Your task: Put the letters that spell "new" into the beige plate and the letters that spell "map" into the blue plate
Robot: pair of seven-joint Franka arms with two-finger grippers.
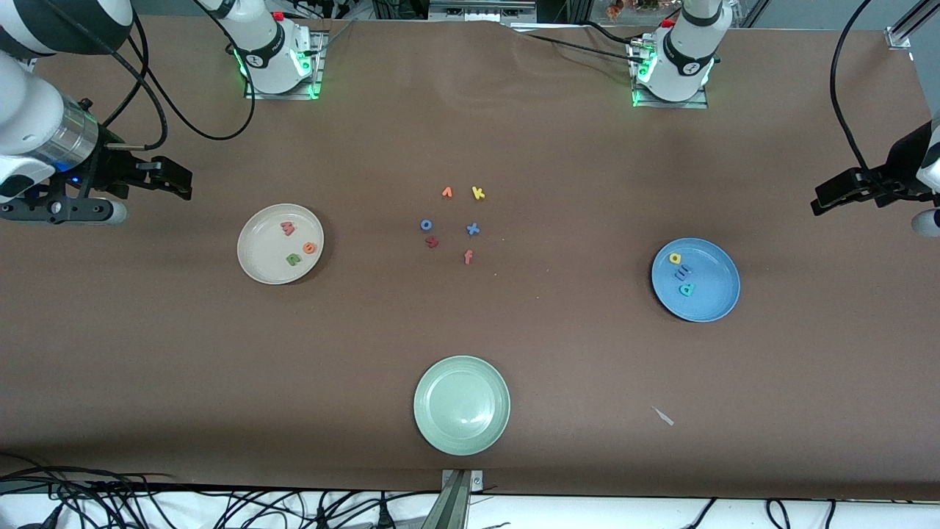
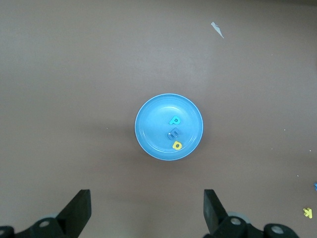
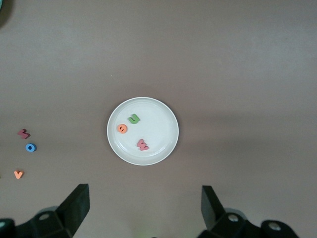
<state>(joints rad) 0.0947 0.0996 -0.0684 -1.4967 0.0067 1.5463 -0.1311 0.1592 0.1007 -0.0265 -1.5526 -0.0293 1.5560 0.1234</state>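
Observation:
The beige plate [image 1: 261, 253] toward the right arm's end holds the green n [image 1: 294, 258], orange e [image 1: 309, 247] and pinkish-red w [image 1: 287, 228]. The blue plate [image 1: 716, 283] toward the left arm's end holds the yellow a [image 1: 675, 258], purple-blue m [image 1: 683, 272] and teal p [image 1: 687, 289]. My right gripper [image 1: 172, 180] hangs open and empty high over the table edge beside the beige plate [image 3: 158, 124]. My left gripper [image 1: 830, 198] hangs open and empty high beside the blue plate [image 2: 151, 129]. Both grippers [image 2: 146, 193] [image 3: 143, 188] have nothing between their fingers.
Loose letters lie mid-table: orange v [image 1: 446, 192], yellow k [image 1: 478, 192], blue o [image 1: 426, 225], blue x [image 1: 473, 229], dark red z-like letter [image 1: 432, 242], red f [image 1: 468, 257]. A pale green plate [image 1: 440, 382] sits nearest the front camera. A small paper scrap [image 1: 663, 416] lies beside it.

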